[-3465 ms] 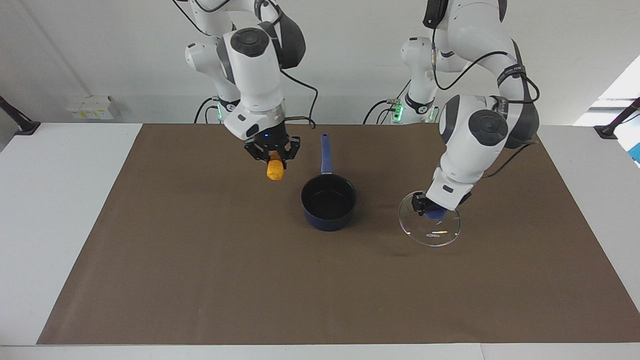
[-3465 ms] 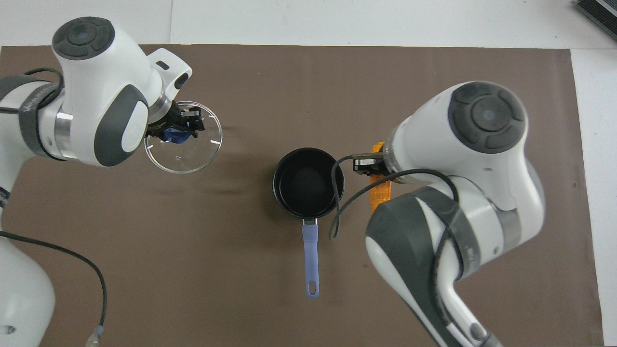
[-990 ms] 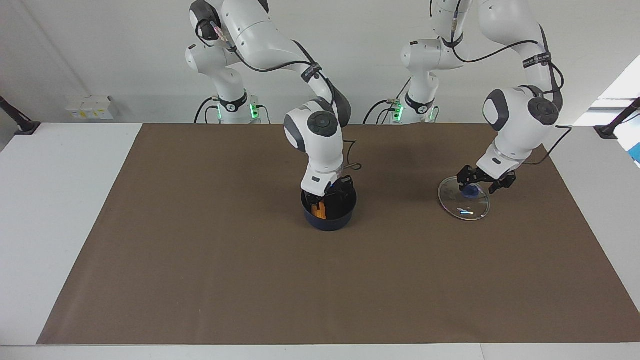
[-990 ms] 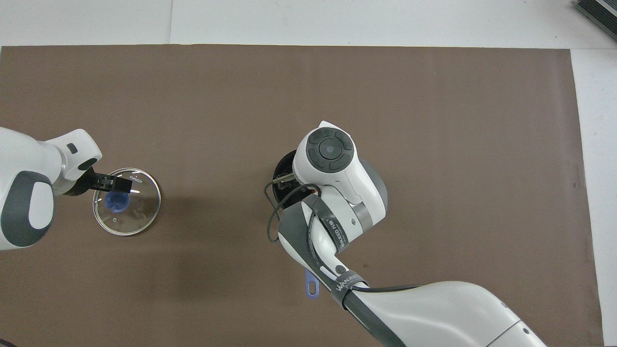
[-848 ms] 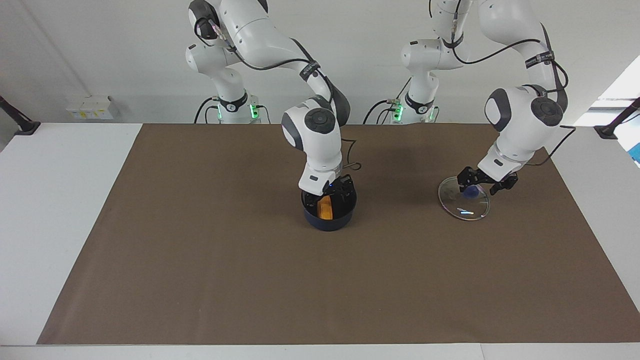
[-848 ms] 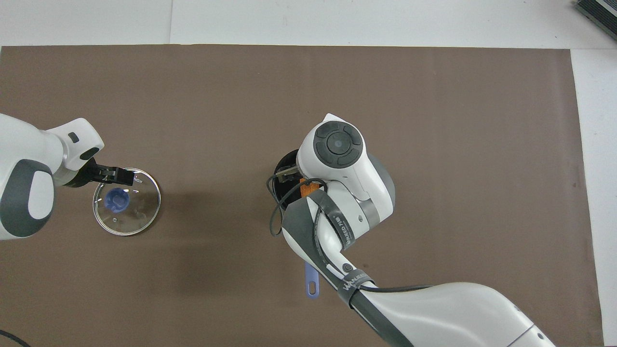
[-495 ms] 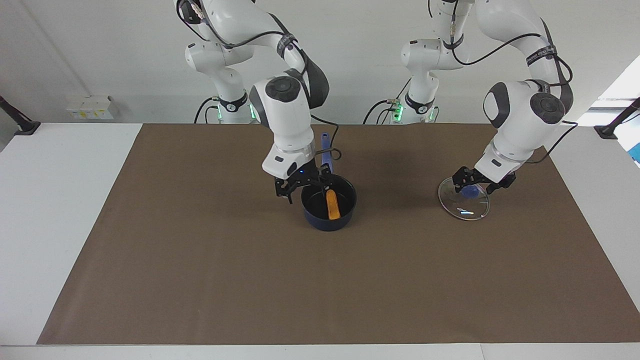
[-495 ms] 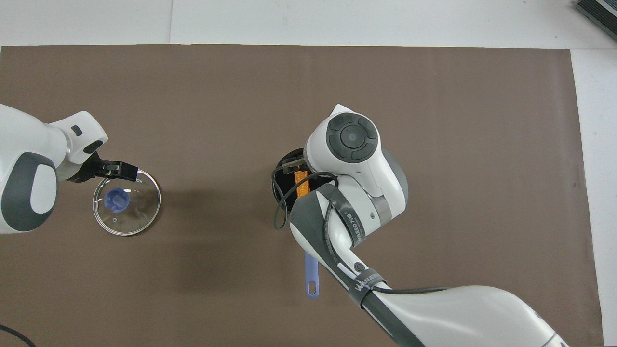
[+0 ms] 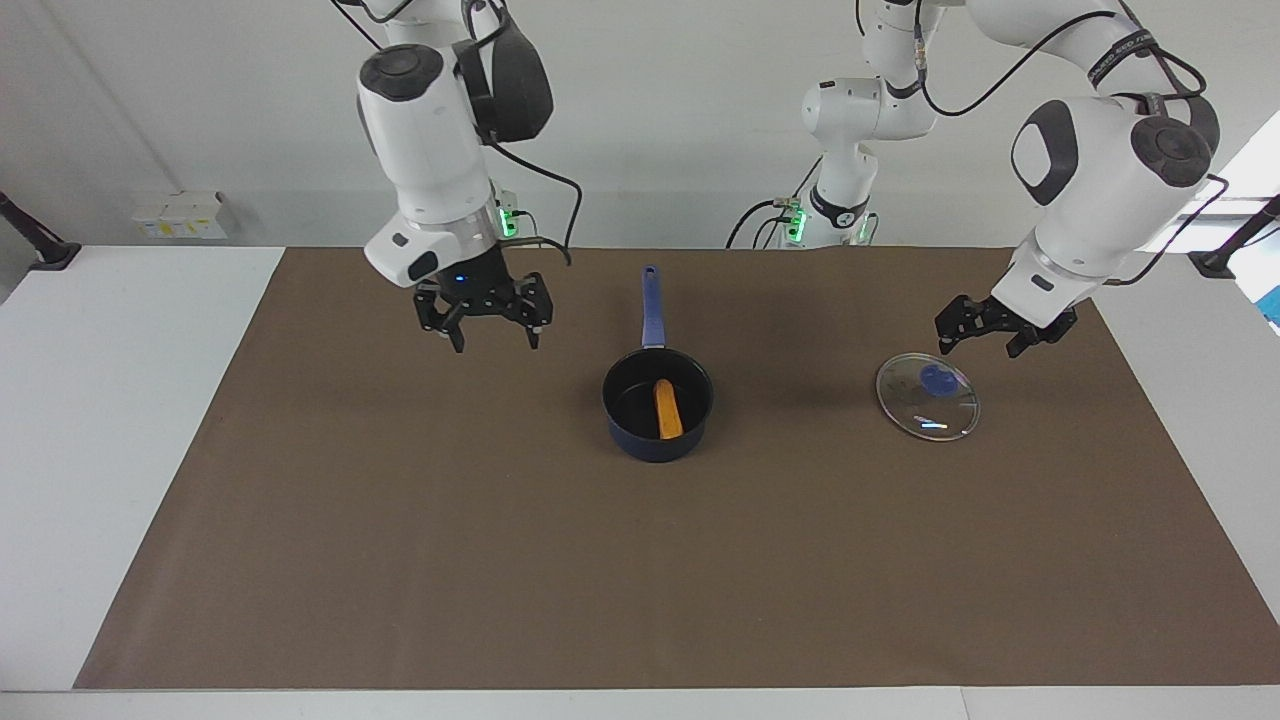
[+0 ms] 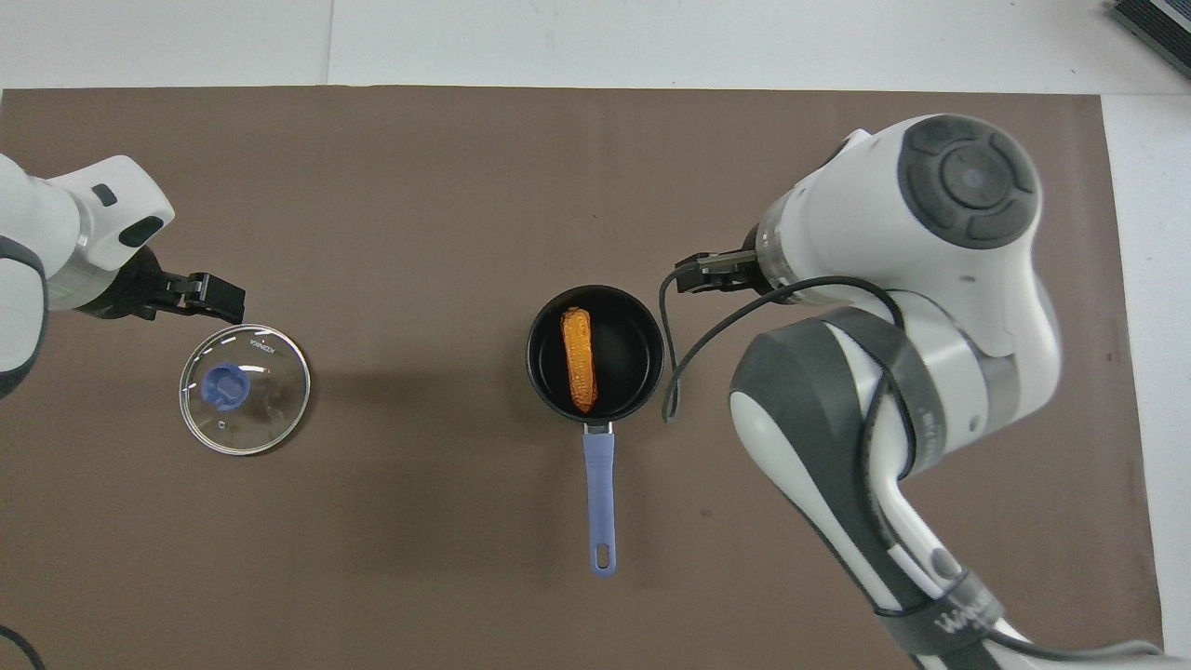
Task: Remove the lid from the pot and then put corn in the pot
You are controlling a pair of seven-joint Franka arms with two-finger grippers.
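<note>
Orange-yellow corn (image 9: 668, 408), navy pot (image 9: 657, 404), clear blue-knobbed lid (image 9: 927, 399), brown mat (image 9: 640, 560).

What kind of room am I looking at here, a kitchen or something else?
Probably a robotics lab, not a kitchen: two white robot arms stand at a plain table under a brown mat, and the only cookware is one pot holding corn, its lid set aside.
</note>
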